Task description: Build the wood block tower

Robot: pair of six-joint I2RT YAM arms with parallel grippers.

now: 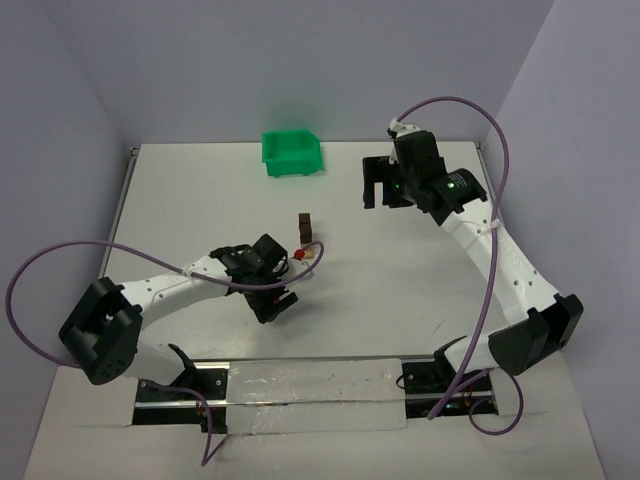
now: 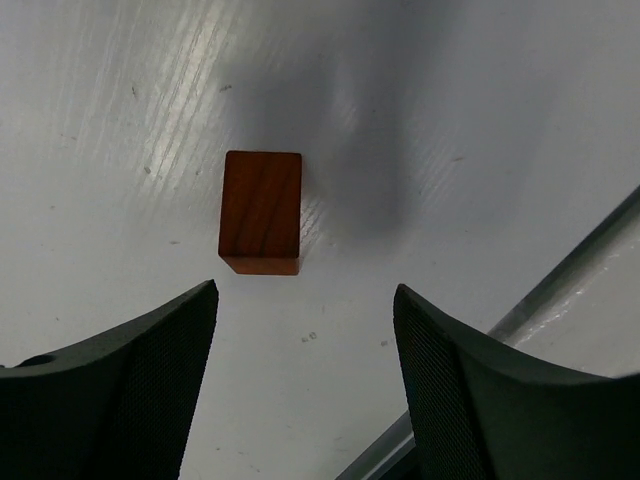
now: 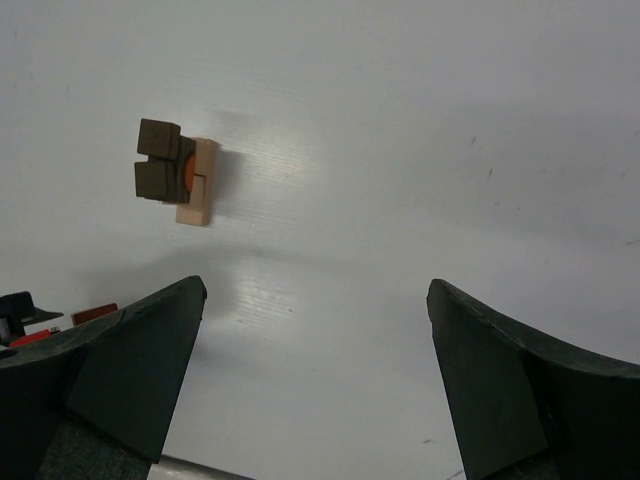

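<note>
The wood block tower [image 1: 306,232] stands mid-table as a narrow stack, with dark brown blocks on top and a light tan piece at its base. In the right wrist view the tower [image 3: 175,172] shows from above, with an orange-brown piece between dark and tan. A loose reddish-brown block [image 2: 261,212] lies flat on the table just ahead of my left gripper [image 2: 305,290], which is open with nothing between its fingers. That left gripper [image 1: 283,300] points away from the table's near edge. My right gripper [image 1: 380,190] hangs open and empty, right of the tower [image 3: 315,290].
A green plastic bin [image 1: 292,152] sits at the back of the table. A metal rail [image 2: 560,280] runs along the near edge, close to the left gripper's right finger. Part of the left arm [image 3: 40,320] shows at the right wrist view's lower left.
</note>
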